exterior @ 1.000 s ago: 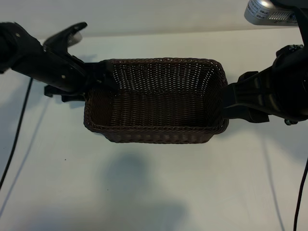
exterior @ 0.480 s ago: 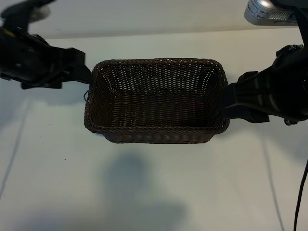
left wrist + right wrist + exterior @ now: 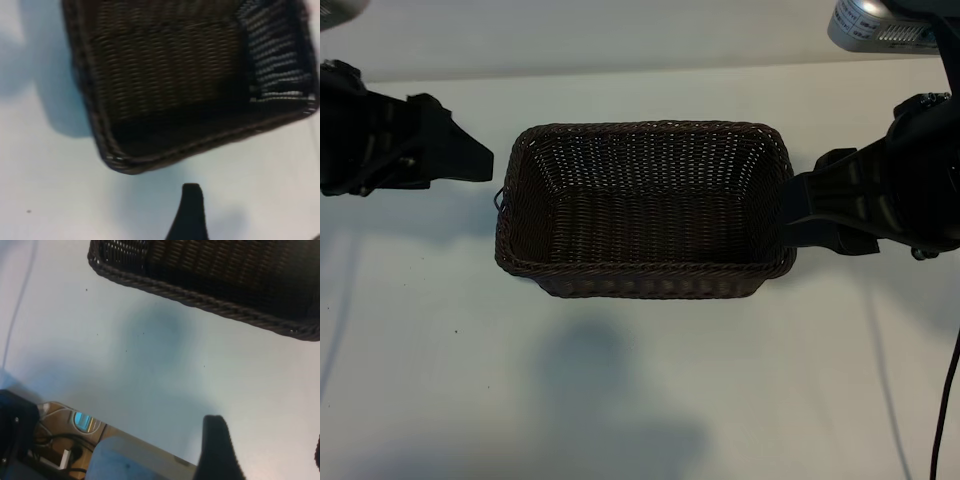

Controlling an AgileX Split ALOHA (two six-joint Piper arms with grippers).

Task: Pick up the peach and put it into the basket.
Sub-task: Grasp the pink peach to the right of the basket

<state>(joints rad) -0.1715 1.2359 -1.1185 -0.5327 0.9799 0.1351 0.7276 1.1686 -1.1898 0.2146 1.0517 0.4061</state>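
you had the left gripper (image 3: 470,160) just off the basket's (image 3: 640,270) left end and the right gripper (image 3: 798,212) against its right end, the left was open and the right part open, and the peach was not visible anywhere.

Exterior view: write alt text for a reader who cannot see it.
A dark brown woven basket sits mid-table, and nothing is visible inside it. The left arm hangs clear of its left end; the right arm is at its right end. No peach is visible.
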